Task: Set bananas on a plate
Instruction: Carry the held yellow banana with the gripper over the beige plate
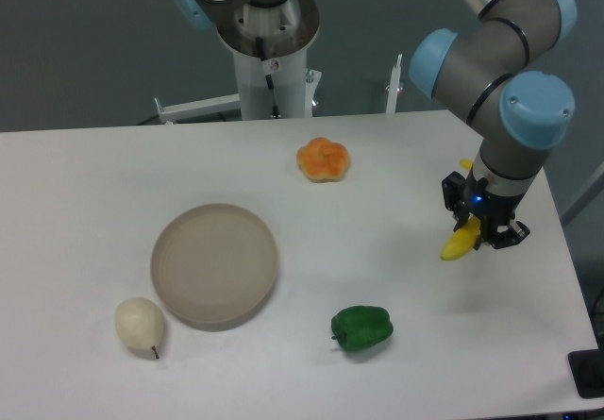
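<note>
Gripping near the far right of the white table (311,278), the black two-finger gripper (483,226) stands with its jaws closed around the bright yellow curved banana (460,243), whose lower tip pokes out below and to the left of the fingers. Whether the fruit rests on the table or is just clear of it cannot be told from this view. A small yellow bit shows above the gripper as well, so the clamp seems to sit around the banana's middle or upper part.

Everything else is best placed from the round, shallow, matte beige plate (215,264), which has nothing on it. The banana and gripper are well apart from the plate, far to its right and slightly behind. A pale cream pear (140,326) lies just beside the plate's front left rim. A glossy green bell pepper (361,328) sits to the plate's right and a little forward, and a lumpy orange fruit (324,159) sits behind and to the right of it.

The carry across to the plate is the part yet to be done, and it holds the risk. A smooth curved fruit held off-centre may swivel or slip in the jaws. A low path could clip the pepper. Releasing over the thick rim may let the banana roll off.
</note>
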`<state>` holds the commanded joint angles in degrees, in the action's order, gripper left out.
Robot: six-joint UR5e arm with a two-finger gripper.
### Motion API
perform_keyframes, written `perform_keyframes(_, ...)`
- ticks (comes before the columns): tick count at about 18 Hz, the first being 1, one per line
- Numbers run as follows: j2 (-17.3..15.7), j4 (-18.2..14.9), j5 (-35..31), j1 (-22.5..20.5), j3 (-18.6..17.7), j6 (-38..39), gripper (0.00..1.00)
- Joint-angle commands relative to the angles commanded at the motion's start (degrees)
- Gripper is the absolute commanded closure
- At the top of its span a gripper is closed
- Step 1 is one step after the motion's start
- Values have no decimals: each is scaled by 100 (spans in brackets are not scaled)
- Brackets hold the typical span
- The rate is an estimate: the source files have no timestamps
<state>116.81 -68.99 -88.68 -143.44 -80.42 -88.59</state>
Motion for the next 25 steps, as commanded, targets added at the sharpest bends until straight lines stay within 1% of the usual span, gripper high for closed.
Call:
perform_keyframes(4, -18, -26, 17, 9, -9, 0, 92)
perform_keyframes(7, -96, -79, 44, 70, -53, 9, 92)
perform_keyframes(11, -333, -438, 53, 255, -79, 61, 92)
perform_keyframes(12, -456, -613, 105, 307, -70, 62, 93)
perform_keyframes(15, -650, -878, 368, 491, -158, 158, 93)
perform_keyframes(17, -773, -835, 501, 676, -342, 473, 93)
perform_keyframes(18, -791, -800, 510, 920, -421, 788, 93)
perform_keyframes(20, -782, -730, 510, 1211, -422, 1184, 93)
perform_keyframes(23, -730, -475, 501, 1800, -483, 1914, 93)
perform_keyframes(25, -616, -177, 492, 2160, -483, 2371, 93)
